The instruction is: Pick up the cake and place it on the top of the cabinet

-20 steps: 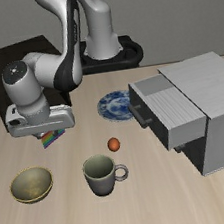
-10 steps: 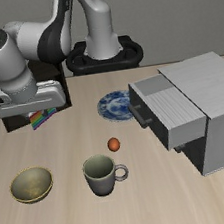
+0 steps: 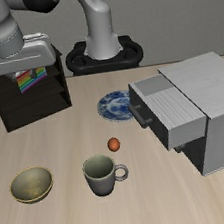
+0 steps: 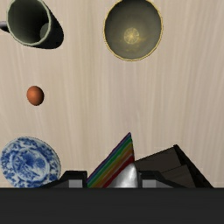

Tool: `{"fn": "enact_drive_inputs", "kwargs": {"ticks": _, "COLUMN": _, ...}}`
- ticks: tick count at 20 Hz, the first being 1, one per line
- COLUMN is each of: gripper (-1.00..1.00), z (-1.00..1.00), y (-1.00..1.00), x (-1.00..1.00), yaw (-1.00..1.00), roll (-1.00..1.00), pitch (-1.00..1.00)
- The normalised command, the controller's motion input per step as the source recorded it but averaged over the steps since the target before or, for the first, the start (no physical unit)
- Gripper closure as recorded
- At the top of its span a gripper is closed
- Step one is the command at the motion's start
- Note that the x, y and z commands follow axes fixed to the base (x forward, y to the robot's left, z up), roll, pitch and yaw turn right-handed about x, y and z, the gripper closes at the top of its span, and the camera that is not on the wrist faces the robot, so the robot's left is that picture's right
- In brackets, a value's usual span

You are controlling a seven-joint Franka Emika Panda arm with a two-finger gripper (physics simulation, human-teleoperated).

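Rainbow-striped cake [image 3: 34,79] clamped in the jaws above the bench [image 3: 147,205] — likely light, soft, crushable; flat sides suit gripping.

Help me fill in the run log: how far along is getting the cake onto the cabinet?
Done: the cake is off the table, clamped in the gripper. In hand: it hangs high above the table at the exterior view's left, well away from the cabinet. Left: carry it across over the cabinet's top, lower it and release.
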Motion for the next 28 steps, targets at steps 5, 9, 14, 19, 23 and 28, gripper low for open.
{"fn": "enact_drive_inputs", "kwargs": {"ticks": 5, "gripper": 1.00, "z": 0.80, "y": 0.20, "x": 0.00, "yaw": 0.00, "roll": 0.00, "pitch": 0.00}}
{"fn": "enact_drive_inputs", "kwargs": {"ticks": 9, "gripper": 1.00, "z": 0.00, "y": 1.00, "x": 0.00, "yaw": 0.00, "roll": 0.00, "pitch": 0.00}}
{"fn": "enact_drive_inputs", "kwargs": {"ticks": 14, "gripper": 1.00, "z": 0.00, "y": 1.00, "x": 0.00, "yaw": 0.00, "roll": 0.00, "pitch": 0.00}}
{"fn": "enact_drive_inputs", "kwargs": {"ticks": 19, "gripper": 1.00, "z": 0.00, "y": 1.00, "x": 0.00, "yaw": 0.00, "roll": 0.00, "pitch": 0.00}}
{"fn": "enact_drive_inputs", "kwargs": {"ticks": 23, "gripper": 1.00, "z": 0.00, "y": 1.00, "x": 0.00, "yaw": 0.00, "roll": 0.00, "pitch": 0.00}}
{"fn": "enact_drive_inputs", "kwargs": {"ticks": 28, "gripper": 1.00, "z": 0.00, "y": 1.00, "x": 0.00, "yaw": 0.00, "roll": 0.00, "pitch": 0.00}}
